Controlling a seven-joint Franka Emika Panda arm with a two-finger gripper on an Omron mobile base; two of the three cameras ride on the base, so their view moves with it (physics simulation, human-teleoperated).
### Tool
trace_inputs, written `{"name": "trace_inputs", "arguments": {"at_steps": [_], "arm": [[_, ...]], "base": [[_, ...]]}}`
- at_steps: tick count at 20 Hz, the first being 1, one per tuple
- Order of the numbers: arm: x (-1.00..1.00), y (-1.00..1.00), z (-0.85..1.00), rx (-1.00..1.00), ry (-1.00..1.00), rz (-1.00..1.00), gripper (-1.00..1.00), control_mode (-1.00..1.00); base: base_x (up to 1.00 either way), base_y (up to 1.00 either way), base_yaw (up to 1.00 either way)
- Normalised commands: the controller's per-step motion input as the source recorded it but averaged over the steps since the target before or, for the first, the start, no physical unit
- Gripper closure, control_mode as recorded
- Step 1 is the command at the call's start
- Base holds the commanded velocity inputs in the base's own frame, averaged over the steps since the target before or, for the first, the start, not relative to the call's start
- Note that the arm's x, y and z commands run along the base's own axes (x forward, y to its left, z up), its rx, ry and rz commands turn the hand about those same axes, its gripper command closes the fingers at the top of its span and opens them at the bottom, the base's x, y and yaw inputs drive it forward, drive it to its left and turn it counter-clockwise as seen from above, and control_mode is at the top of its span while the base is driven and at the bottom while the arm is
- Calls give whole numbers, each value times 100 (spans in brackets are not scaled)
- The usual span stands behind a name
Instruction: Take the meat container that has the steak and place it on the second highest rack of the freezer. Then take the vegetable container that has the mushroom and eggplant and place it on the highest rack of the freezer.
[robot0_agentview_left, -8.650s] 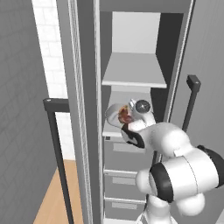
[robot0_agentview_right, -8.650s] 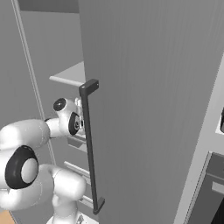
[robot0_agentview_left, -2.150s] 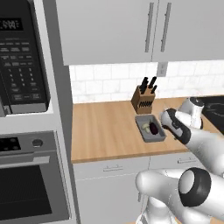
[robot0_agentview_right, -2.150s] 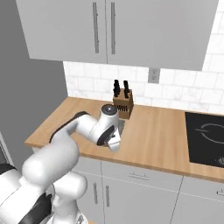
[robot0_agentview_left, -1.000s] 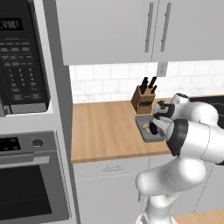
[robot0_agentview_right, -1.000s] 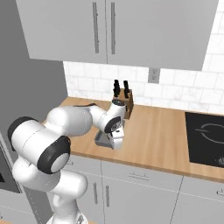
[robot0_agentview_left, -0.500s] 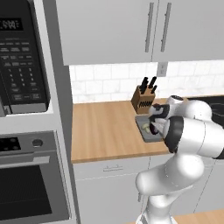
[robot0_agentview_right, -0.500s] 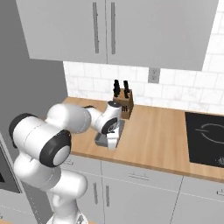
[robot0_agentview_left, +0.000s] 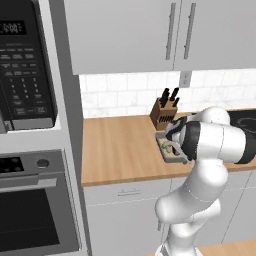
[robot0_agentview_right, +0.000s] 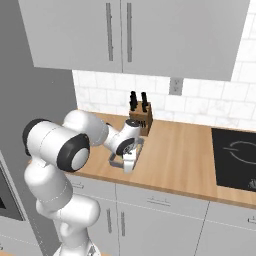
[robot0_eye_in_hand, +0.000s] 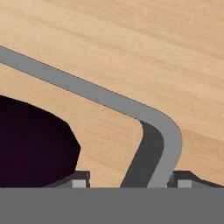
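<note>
Hand view looks straight down onto the vegetable container (robot0_eye_in_hand: 162, 131): its dark grey wall runs across the wooden counter (robot0_eye_in_hand: 131, 48) and turns a rounded corner just above the claw (robot0_eye_in_hand: 128, 180). One finger tip (robot0_eye_in_hand: 78, 180) stands inside the tray and the other outside it, so the wall sits between them; the jaws stand apart on either side of that wall, and whether they press on it I cannot tell. The eggplant (robot0_eye_in_hand: 30, 140), nearly black, lies inside the tray beside the inner finger.

From the left base view, the tray (robot0_agentview_left: 167, 150) sits on the counter (robot0_agentview_left: 120, 150) just in front of the knife block (robot0_agentview_left: 164, 111), with the white arm bent down over it. From the right base view, the claw (robot0_agentview_right: 129, 161) is down at the tray's near end (robot0_agentview_right: 117, 161).
</note>
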Motion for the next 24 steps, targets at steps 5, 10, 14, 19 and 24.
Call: {"name": "trace_inputs", "arguments": {"at_steps": [5, 10, 14, 19, 24], "arm": [[1, -2, -25, 8, 5, 0, -100, -100], [0, 0, -28, 6, 1, 0, 100, -100], [0, 0, -42, 6, 2, 0, 100, -100], [0, 0, -29, 3, 4, 0, 100, -100], [-24, -1, 13, 3, -10, 0, 100, -100]], "base": [[0, 0, 0], [0, 0, 0], [0, 0, 0], [0, 0, 0], [0, 0, 0]]}}
